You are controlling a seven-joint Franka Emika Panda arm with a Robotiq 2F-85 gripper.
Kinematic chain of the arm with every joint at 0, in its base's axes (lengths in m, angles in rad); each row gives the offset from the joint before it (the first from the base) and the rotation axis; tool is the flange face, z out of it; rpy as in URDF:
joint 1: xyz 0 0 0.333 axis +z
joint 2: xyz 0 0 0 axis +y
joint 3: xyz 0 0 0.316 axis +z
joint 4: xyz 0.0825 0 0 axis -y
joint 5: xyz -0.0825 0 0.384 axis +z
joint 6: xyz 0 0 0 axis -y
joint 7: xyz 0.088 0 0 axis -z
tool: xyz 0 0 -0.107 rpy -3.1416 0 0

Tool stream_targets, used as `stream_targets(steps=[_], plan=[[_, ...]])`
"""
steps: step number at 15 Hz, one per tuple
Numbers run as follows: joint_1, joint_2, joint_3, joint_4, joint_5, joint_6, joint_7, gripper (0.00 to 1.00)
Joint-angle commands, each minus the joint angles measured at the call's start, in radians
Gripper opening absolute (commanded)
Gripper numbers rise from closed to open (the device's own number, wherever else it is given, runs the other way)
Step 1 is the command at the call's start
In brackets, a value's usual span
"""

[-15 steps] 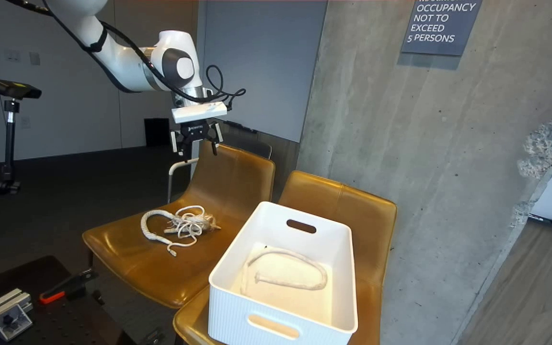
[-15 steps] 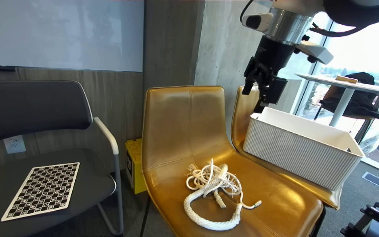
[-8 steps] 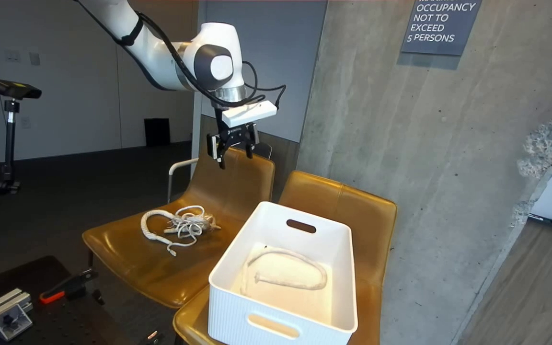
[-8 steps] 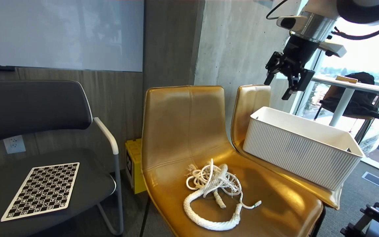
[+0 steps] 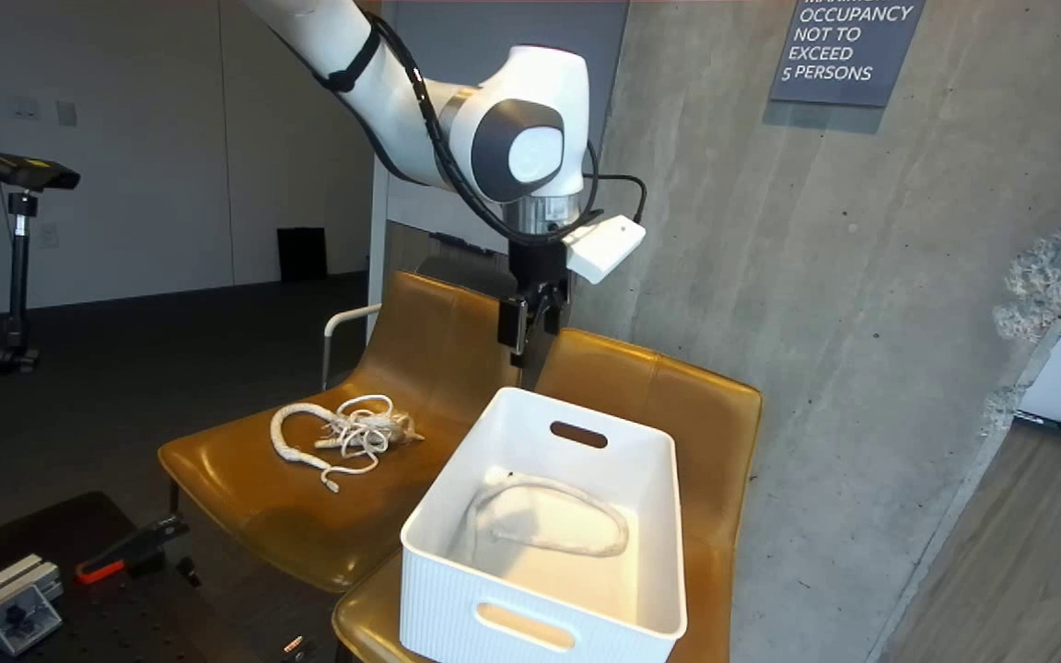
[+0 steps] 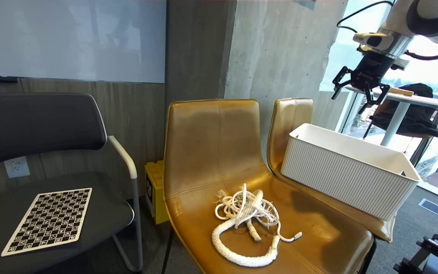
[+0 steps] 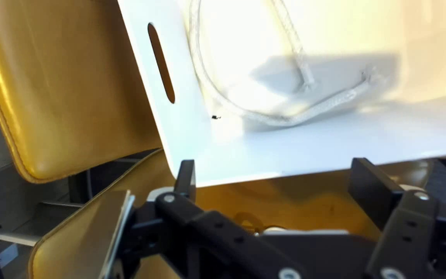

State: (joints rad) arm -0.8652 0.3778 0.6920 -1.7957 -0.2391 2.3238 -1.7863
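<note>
My gripper is open and empty. It hangs above the white ribbed bin, near its far end in this exterior view; the gripper is also above the bin in an exterior view. In the wrist view the bin's long rim passes beyond the widely spread fingertips. A pale rope lies curved on the bin's floor; the rope also shows in an exterior view. A white rope bundle with a thick curved piece lies on the neighbouring tan chair.
The bin stands on a second tan chair beside a concrete wall. A dark chair bears a checkered board. A camera on a stand is at the left. A black-and-red clamp lies on a dark table.
The arm has moved to the right in both exterior views, toward and over the bin, and the wrist has turned. The gripper stays open. The ropes and the bin have not moved.
</note>
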Motion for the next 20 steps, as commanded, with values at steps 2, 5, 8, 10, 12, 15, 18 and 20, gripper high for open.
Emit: stream_targets(steps=[2, 5, 8, 10, 12, 15, 18, 20], plan=[[-0.072, 0.075, 0.02, 0.089, 0.0, -0.072, -0.305, 1.0], [0.123, 0.006, -0.233, 0.05, 0.152, -0.018, -0.319, 1.0], [0.186, -0.003, -0.287, 0.05, 0.166, -0.019, -0.319, 1.0], [0.192, -0.009, -0.29, 0.05, 0.165, -0.019, -0.319, 1.0], [0.192, -0.011, -0.292, 0.05, 0.165, -0.019, -0.318, 1.0], [0.311, 0.078, -0.422, 0.086, 0.188, 0.015, -0.368, 1.0], [0.404, 0.182, -0.533, 0.127, 0.206, 0.066, -0.443, 1.0], [0.427, 0.253, -0.573, 0.16, 0.206, 0.105, -0.495, 1.0]])
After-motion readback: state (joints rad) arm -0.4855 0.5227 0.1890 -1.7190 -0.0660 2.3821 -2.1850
